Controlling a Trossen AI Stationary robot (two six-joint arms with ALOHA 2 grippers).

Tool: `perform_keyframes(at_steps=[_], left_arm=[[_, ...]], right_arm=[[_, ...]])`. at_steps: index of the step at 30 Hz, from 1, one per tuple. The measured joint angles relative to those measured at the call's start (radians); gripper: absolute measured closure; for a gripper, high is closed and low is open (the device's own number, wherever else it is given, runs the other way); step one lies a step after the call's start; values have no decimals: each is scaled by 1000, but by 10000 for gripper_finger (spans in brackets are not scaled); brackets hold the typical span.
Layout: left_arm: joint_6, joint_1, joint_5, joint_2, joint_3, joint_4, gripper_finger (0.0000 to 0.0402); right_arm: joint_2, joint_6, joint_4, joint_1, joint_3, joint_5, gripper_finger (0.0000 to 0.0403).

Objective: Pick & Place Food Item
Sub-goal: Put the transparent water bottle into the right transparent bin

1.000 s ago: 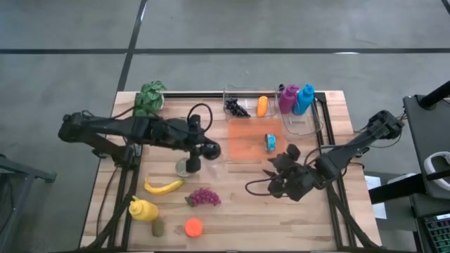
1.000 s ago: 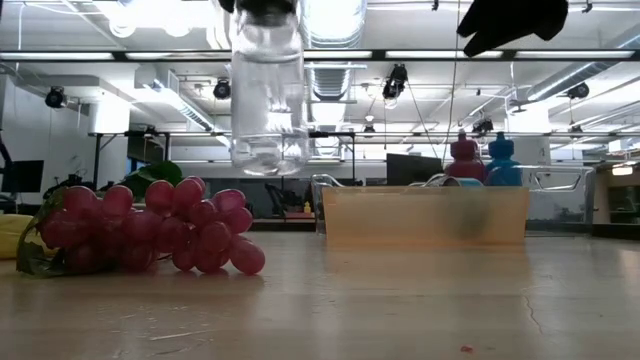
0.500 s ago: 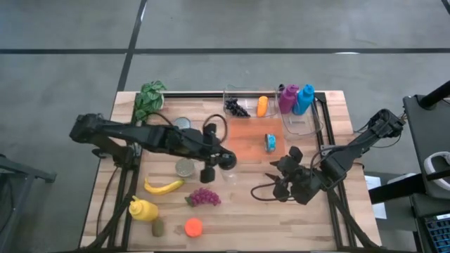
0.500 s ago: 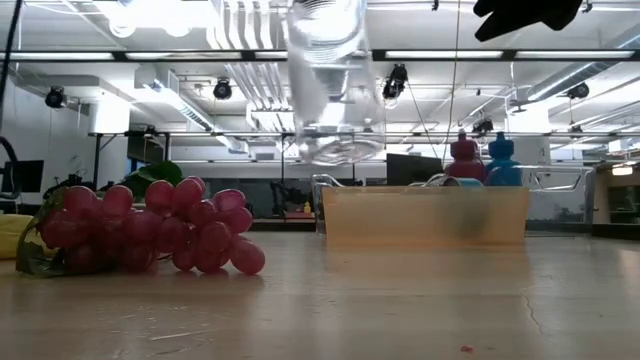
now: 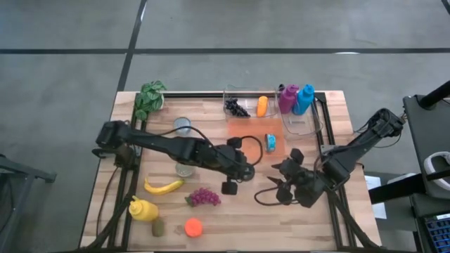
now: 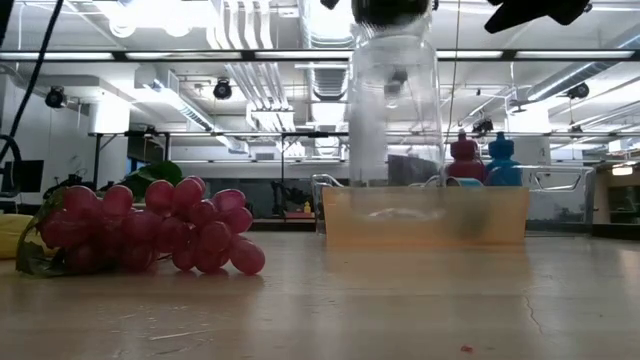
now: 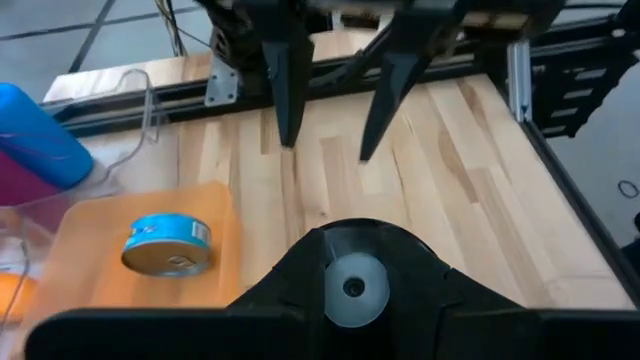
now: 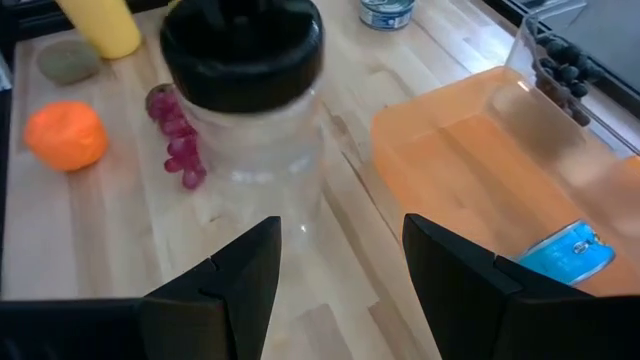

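A clear jar with a black lid hangs above the wood, just in front of the near edge of the orange tray. My left gripper is shut on it at mid-table. My right gripper stands open to the jar's right, its fingers pointing at the jar and apart from it. Purple grapes, a banana and an orange lie on the near left of the table. A blue can lies on the tray. My left gripper holds the jar at its top, by the black lid, coming at it from the table's left and slanting down. The lid hides the fingertips in the left wrist view. The jar hangs upright below the lid, its base clear of the table.
A yellow bottle and a kiwi sit at the near left. Two cans and a green leafy bunch are on the left. Clear bins with purple and blue bottles line the far edge.
My left gripper has carried the jar toward the table's right edge and a little down, from above the wood right of the cans to the near edge of the orange tray. The jar has stayed upright and clear of the table.
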Motion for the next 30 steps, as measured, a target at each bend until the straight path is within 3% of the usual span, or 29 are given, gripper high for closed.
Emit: perform_keyframes(at_steps=[7,24,30], left_arm=[[-1,0,49,19,-7,48,323],[0,-3,55,61,-10,48,323],[-1,-6,55,61,-10,38,302]], right_arm=[[-1,3,3,22,0,2,197],[-1,3,6,22,0,3,197],[-1,3,6,22,0,3,197]])
